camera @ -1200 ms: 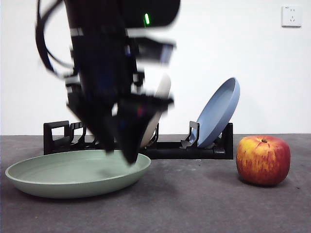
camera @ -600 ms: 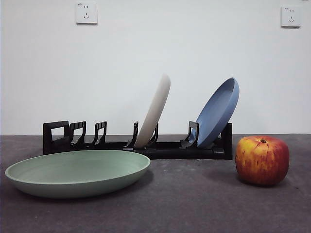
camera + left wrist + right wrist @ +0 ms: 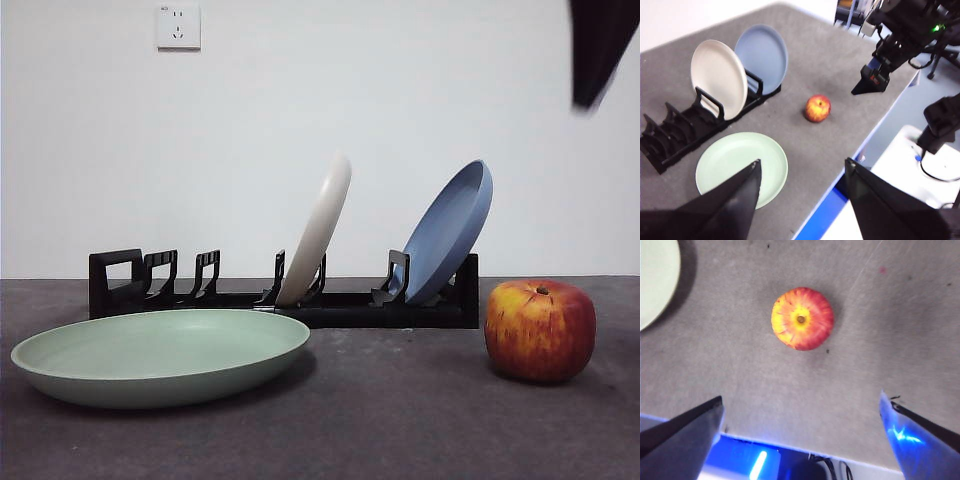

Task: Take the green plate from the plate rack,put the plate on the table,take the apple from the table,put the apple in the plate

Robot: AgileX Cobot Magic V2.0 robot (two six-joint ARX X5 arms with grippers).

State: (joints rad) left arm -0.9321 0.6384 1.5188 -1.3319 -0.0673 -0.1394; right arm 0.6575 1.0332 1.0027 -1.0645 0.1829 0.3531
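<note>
A: Report the plate rack (image 3: pixel 280 295) and its contents.

B: The plate rack stands on the table (image 3: pixel 400 420) along the far side. It holds 2 plates: a cream-white plate (image 3: pixel 318 232) leaning in a middle slot and a blue plate (image 3: pixel 450 228) leaning at the end nearest the apple. The slots at the handle end hold nothing.

A: Position of the green plate (image 3: pixel 160 355)?

B: Flat on the table, in front of the rack's handle end, right side up. Nothing lies in it.

A: Position of the apple (image 3: pixel 540 330)?

B: Upright on the table, stem dimple facing up, well apart from the green plate and just in front of the rack's blue-plate end.

A: State of the left gripper (image 3: pixel 802 200)?

B: High above the table, near the table's edge beside the green plate. Its 2 jaws are partly open and hold nothing.

A: State of the right gripper (image 3: pixel 800 430)?

B: Above the apple, well clear of it; in the front view only a black tip (image 3: pixel 598 50) shows at the top corner. Its 2 jaws are spread wide with nothing between them. In the left wrist view the right gripper (image 3: pixel 870 82) hangs over the table beyond the apple.
</note>
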